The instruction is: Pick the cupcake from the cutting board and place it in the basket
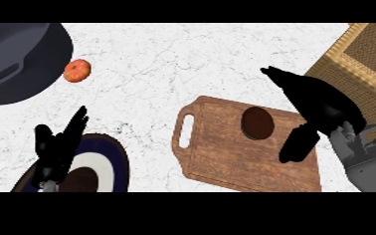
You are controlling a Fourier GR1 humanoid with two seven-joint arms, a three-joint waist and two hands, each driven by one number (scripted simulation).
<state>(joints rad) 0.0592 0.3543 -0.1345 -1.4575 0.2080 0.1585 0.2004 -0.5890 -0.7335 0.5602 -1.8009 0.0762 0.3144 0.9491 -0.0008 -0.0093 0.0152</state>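
Cupcake (258,122) sits on cutting board (242,152), right hand (323,107) spread open beside it, basket (351,59) beyond.

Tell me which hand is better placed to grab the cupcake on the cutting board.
The right hand: it hangs open beside the cupcake, near the basket. The left hand rests far off over the plate.

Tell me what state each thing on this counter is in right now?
Brown round cupcake: on the board, not held.
Wooden cutting board: flat on the counter.
Woven basket: no cupcake inside.
Right hand: open, beside the cupcake.
Left hand: open, resting.
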